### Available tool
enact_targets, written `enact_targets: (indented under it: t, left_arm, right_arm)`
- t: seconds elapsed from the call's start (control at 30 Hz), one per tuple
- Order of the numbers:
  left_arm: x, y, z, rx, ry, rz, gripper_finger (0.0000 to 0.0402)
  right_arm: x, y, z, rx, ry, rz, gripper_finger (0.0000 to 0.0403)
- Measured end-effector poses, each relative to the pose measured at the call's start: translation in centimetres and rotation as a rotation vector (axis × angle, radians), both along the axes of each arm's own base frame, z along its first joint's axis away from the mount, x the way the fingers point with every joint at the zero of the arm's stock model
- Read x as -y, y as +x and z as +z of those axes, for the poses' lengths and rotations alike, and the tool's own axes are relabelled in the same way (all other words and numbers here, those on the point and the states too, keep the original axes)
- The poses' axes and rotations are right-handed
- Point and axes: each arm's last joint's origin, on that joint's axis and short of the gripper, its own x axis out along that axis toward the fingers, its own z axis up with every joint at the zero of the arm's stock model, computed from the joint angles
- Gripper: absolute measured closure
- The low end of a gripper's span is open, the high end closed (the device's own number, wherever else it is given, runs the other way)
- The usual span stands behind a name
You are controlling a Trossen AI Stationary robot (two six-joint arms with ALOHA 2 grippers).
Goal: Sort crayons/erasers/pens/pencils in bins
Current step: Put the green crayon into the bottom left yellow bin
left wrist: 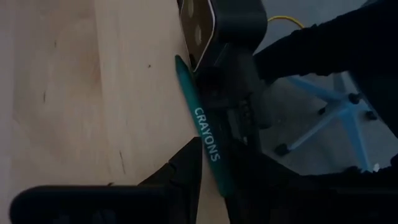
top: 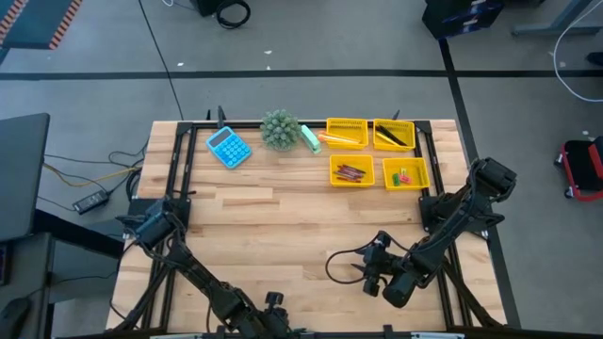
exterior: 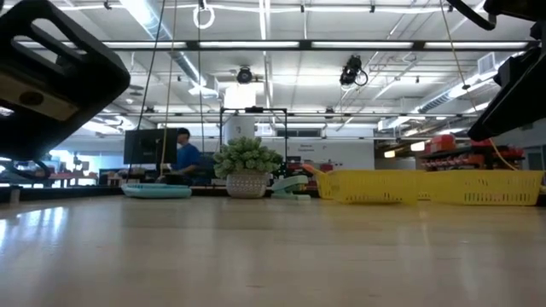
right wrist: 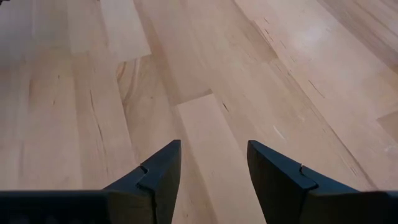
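Note:
Four yellow bins stand at the table's far right. The far-left bin point(top: 346, 133) holds orange pencils, the far-right bin point(top: 394, 136) dark pens, the near-left bin point(top: 351, 171) reddish crayons, and the near-right bin point(top: 406, 173) small pink and green erasers. The bins show as a yellow row in the low view point(exterior: 431, 188). My right gripper point(top: 369, 273) hovers over bare wood at the near right, open and empty point(right wrist: 213, 149). My left gripper point(top: 273, 303) rests at the table's near edge, with a teal crayon marked CRAYONS point(left wrist: 205, 140) between its fingers.
A blue calculator point(top: 228, 147), a potted green plant point(top: 280, 129) and a pale green object point(top: 311, 138) sit along the far edge, left of the bins. Bare wood point(top: 283, 217) fills the middle of the table. A person point(exterior: 183, 153) shows in the room behind.

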Motion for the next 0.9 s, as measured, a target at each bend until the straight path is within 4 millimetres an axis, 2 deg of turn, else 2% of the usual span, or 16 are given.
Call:
enact_targets:
  t: [0.57,0.9]
  left_arm:
    - [-0.1,0.0,-1.3,-0.021,0.036,0.044,0.0316]
    - [-0.8,0.3,-1.5,-0.007,0.115,0.076,0.0353]
  right_arm:
    - [0.0,0.0,0.0,0.000,-0.001,0.000,0.0213]
    - [0.0,0.0,0.0,-0.001,-0.003,0.003,0.0213]
